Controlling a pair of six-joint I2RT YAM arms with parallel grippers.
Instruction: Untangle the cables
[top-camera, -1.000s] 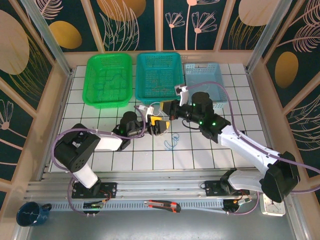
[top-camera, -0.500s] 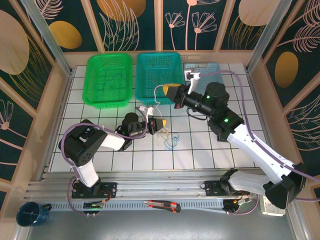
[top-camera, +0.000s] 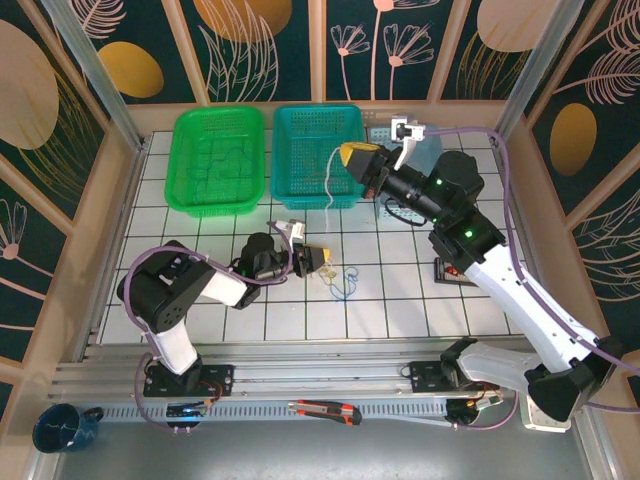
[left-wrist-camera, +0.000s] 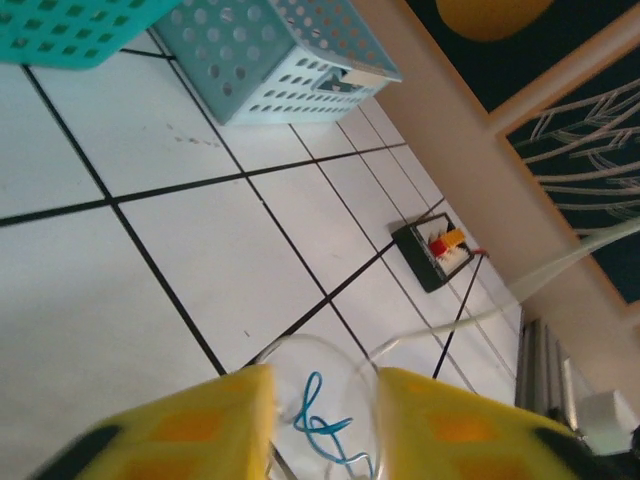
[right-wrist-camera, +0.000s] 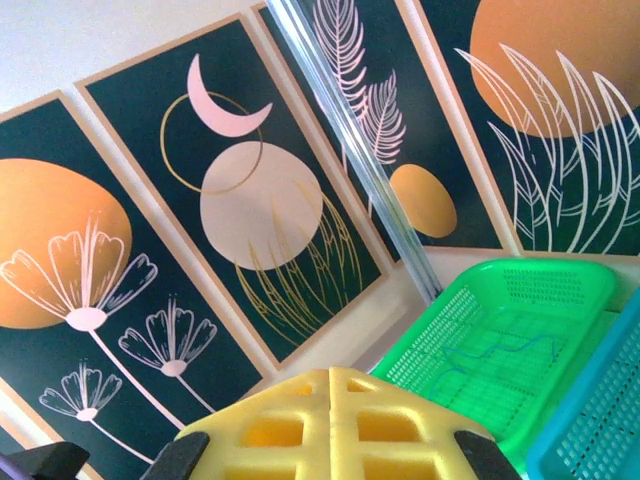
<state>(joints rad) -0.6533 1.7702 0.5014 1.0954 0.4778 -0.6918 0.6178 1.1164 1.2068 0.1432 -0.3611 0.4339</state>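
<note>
My right claw (top-camera: 350, 156), above the teal basket (top-camera: 290, 150), pinches a pale cable (top-camera: 329, 185). My left claw (top-camera: 322, 260), slightly spread, sits nearer than that basket, beside the blue cables (top-camera: 342, 285). Left of it, the green basket (top-camera: 190, 150) holds a thin wire (right-wrist-camera: 500, 347).

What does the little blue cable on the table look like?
The blue cable is a very thin, bendy wire curled into small loose loops. It lies on the white tiled table just ahead of the left claw. In the left wrist view its curls show through the gap between the claw's yellow fingers. A pale cable loops around the same spot; whether they are knotted together is too fine to tell.
</note>
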